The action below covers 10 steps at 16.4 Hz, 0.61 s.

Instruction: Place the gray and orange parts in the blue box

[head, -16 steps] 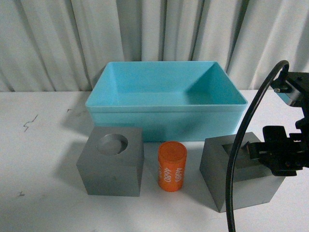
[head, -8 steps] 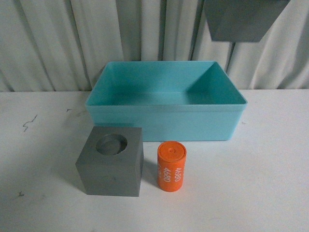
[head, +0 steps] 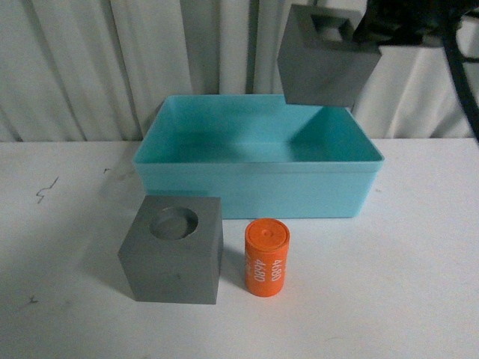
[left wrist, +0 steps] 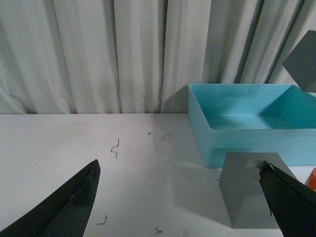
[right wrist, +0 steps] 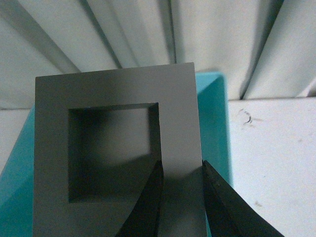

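My right gripper is shut on one wall of the gray cube with the square hole. In the front view that cube hangs above the back right of the blue box, which is empty. The gray cube with the round recess stands on the table before the box, and the orange cylinder stands to its right. My left gripper is open and empty, high over the table, with the round-recess cube by one finger.
A white curtain hangs behind the white table. Small dark marks lie on the table's left side.
My right gripper has lifted the square-hole cube off the table's right side, up out of the top of the view, then brought it down and left to above the box's back right.
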Each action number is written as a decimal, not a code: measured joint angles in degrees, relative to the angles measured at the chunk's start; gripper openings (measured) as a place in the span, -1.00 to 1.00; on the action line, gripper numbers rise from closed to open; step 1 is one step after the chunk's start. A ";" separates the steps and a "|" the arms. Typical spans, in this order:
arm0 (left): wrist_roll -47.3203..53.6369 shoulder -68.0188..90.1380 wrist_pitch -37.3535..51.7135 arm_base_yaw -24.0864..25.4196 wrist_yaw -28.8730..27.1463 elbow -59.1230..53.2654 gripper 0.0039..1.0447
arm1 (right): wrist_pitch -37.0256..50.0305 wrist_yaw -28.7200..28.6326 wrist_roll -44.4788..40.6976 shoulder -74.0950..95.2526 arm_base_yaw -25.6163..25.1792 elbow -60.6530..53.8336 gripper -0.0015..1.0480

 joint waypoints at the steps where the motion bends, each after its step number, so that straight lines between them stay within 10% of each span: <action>1: 0.00 0.00 0.00 0.00 0.00 0.00 0.88 | -0.48 0.85 1.53 2.58 0.39 1.20 -0.67; 10: 0.00 0.00 0.02 0.00 0.00 0.00 0.88 | -1.57 3.82 8.04 8.90 0.66 3.93 -0.67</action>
